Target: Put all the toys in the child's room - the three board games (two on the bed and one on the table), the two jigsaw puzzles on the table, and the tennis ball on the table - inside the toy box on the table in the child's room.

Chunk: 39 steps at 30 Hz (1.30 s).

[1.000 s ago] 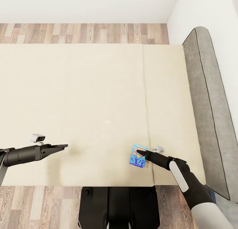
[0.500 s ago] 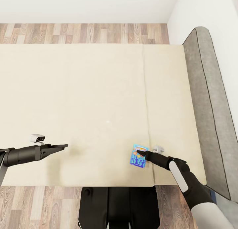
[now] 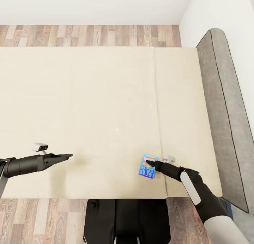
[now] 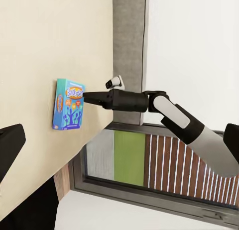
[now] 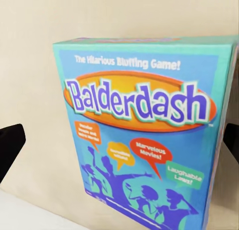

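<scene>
A light blue board game with "Balderdash" in its lettering is held by my right gripper just above the bed, close to the near edge and beside the seam between the two mattress sections. My right gripper holds the box by its upper part, with the fingers spread around it. The right wrist view shows the board game close up between the two dark fingertips. My left gripper is held open above bare mattress far to the left. From the left wrist view I see the board game and the right gripper.
The grey headboard runs along the bed's right end against a white wall. Wood-plank floor shows beyond the bed and at its near edge. My dark base stands against the bed's near side.
The whole picture has shifted slightly, so the camera moved a little. Both arms and the board game have moved along with it, leftward relative to the bed.
</scene>
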Motion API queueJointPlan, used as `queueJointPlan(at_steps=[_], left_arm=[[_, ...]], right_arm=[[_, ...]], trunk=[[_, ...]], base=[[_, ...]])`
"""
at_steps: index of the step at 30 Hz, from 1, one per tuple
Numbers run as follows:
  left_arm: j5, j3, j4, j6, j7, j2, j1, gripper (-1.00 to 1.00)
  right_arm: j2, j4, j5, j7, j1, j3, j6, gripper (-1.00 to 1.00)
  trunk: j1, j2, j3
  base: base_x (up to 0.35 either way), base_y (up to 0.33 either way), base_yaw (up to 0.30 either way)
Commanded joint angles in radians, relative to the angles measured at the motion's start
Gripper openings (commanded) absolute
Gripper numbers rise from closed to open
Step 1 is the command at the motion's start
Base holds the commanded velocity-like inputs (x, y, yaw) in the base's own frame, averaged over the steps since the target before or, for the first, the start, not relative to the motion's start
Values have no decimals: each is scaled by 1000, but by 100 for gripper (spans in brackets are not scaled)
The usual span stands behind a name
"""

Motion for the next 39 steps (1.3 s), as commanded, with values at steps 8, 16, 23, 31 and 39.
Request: queueJointPlan(at_steps=[8, 16, 23, 31, 39], left_arm=[[-1, 0, 0, 11, -4, 0, -1, 100], [-1, 0, 0, 11, -4, 0, 0, 100], [-1, 0, 0, 11, -4, 0, -1, 100], [-1, 0, 0, 11, -4, 0, 0, 100], [-1, 0, 0, 11, -4, 0, 0, 100]], right_arm=[[-1, -1, -1, 1, 0, 1, 4, 100], [-1, -1, -1, 1, 0, 1, 4, 100], [-1, -1, -1, 1, 0, 1, 4, 100], [-1, -1, -1, 1, 0, 1, 4, 100], [-1, -1, -1, 1, 0, 1, 4, 100]], trunk=[[1, -2, -1], [1, -2, -1], [1, -2, -1], [1, -2, -1], [1, -2, -1]], base=[[0, 55, 0], [0, 72, 0], [0, 69, 0], [0, 32, 0], [0, 54, 0]])
